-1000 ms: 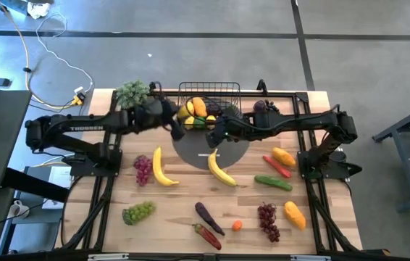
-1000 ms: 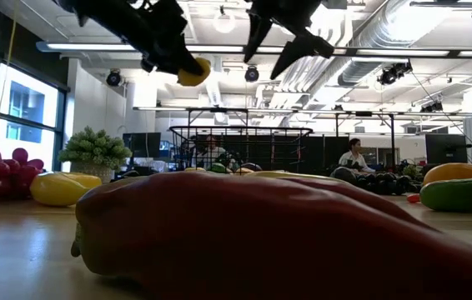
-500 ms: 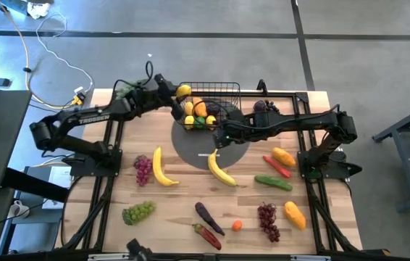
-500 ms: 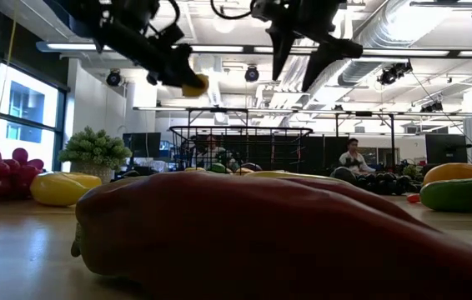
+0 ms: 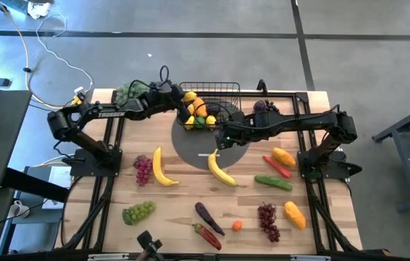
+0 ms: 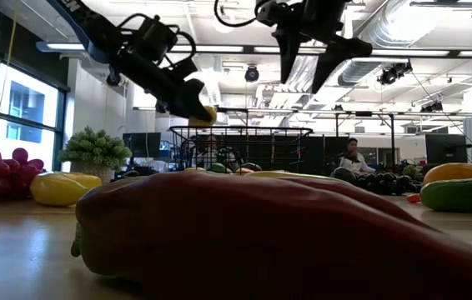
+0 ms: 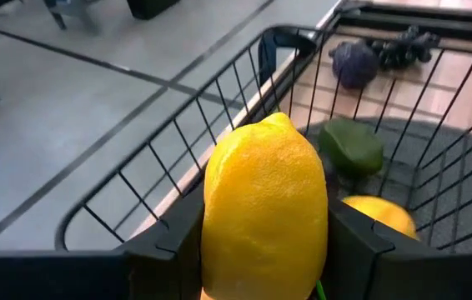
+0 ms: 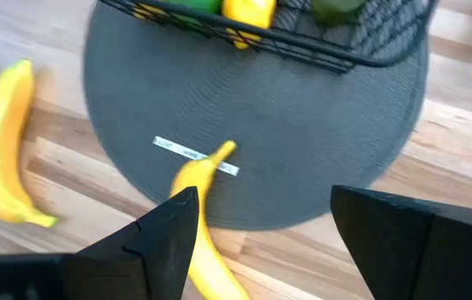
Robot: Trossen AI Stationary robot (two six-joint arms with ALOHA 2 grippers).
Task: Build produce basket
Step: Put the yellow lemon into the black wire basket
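The black wire basket (image 5: 212,104) stands on the far part of a round grey mat (image 5: 190,148) and holds several pieces of produce. My left gripper (image 5: 187,97) reaches in from the table's left, level with the basket's left rim (image 7: 219,92), shut on a yellow lemon (image 7: 265,200). In the left wrist view an avocado (image 7: 349,147) and a yellow fruit (image 7: 378,215) lie inside the basket. My right gripper (image 5: 223,138) hangs open above the mat, over the stem end of a banana (image 8: 207,208), touching nothing. My left gripper pinches the lemon's two long sides (image 7: 219,225) between its fingers (image 7: 173,250), with the lemon's pointed tip sticking out ahead of them. The fingers come from the table's left, slanting a little downward. The lemon is lifted clear, just above the basket's rim (image 6: 219,127).
Loose produce lies over the near half of the table: bananas (image 5: 163,168), purple grapes (image 5: 143,169), green grapes (image 5: 138,212), an eggplant (image 5: 208,216), red grapes (image 5: 267,221), a cucumber (image 5: 273,183), mangoes (image 5: 295,214). A leafy bunch (image 5: 127,93) stands at the far left.
My left gripper has carried the lemon toward the table's far edge, then down, to the basket's left rim. My right gripper has stayed above the mat but has rolled and tipped further downward at the wrist, still open.
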